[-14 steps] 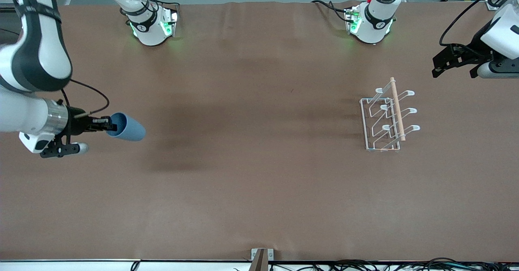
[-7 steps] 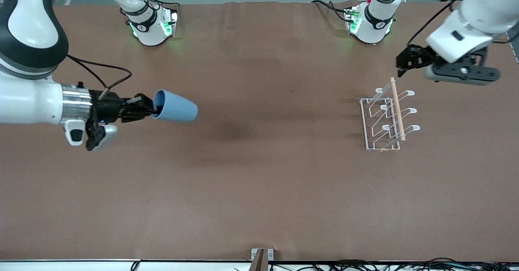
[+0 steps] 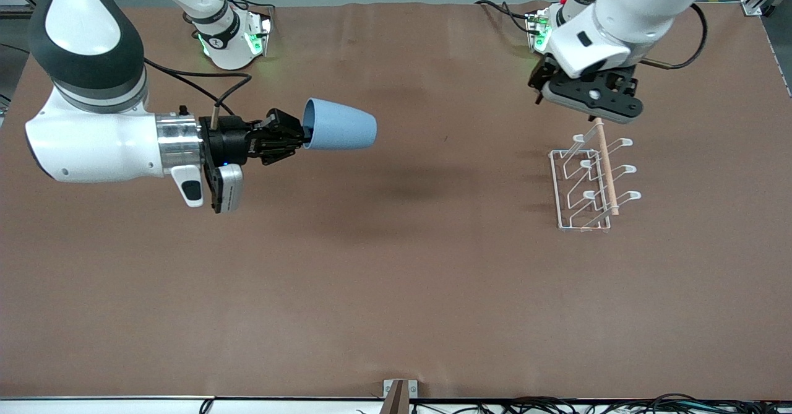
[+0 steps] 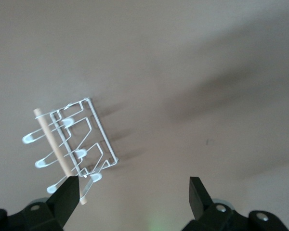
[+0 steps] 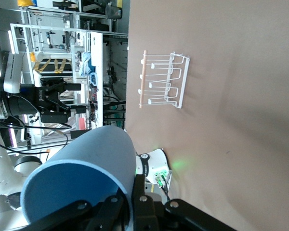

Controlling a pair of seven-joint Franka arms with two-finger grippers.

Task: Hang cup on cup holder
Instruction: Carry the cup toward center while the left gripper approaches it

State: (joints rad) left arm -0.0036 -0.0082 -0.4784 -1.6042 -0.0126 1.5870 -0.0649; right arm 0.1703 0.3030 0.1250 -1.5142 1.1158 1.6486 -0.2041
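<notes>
One cup, one cup holder, two claws

A single light-blue cup (image 3: pixel 340 133) and a single white wire cup holder (image 3: pixel 591 179) with six loop-tipped pegs and one wooden rod; two arms, so one right claw (image 3: pixel 296 137) and one left claw (image 4: pixel 134 191).

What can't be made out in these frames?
- Front view: left gripper fingertips, hidden under its own wrist housing.
- Right wrist view: how deep the right gripper fingers reach inside the cup; the wall hides them.
- Left wrist view: a small part of the cup holder, hidden behind a left gripper finger.
</notes>
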